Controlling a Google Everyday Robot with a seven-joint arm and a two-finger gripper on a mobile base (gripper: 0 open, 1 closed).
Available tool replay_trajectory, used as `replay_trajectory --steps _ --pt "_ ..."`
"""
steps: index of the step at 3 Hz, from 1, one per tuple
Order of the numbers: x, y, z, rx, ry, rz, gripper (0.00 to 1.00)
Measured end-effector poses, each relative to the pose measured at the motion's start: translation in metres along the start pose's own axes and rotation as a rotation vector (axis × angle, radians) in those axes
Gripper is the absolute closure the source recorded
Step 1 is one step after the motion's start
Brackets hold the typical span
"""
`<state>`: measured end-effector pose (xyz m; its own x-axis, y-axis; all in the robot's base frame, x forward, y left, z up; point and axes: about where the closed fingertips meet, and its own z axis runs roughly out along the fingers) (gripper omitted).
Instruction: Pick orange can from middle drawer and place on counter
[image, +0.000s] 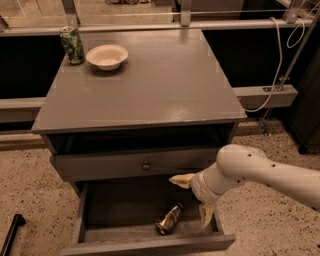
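The orange can (169, 219) lies on its side on the dark floor of the open middle drawer (150, 244), near its front right. My gripper (195, 197) hangs over the drawer's right part, just right of and above the can, not touching it. Its two pale fingers (182, 179) are spread apart, open and empty. The counter (150, 80) is the grey cabinet top above.
A white bowl (107, 56) and an upright green patterned can (72, 45) stand at the counter's back left. A shut drawer front with a small round knob (145, 165) sits above the open drawer. A cable (280, 65) hangs at the right. A dark object (11, 234) lies on the floor at left.
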<state>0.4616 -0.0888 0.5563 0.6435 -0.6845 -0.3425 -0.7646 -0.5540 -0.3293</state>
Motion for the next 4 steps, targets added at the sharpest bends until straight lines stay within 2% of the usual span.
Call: replay_trajectory --steps 2,3,4 --pt "0.012 0.015 0.076 -0.096 -0.057 -0.035 0.0" --pt "0.015 0.015 0.117 -0.151 -0.027 -0.057 0.0" --pt "0.018 0.009 0.137 -0.187 0.015 -0.103 0.0"
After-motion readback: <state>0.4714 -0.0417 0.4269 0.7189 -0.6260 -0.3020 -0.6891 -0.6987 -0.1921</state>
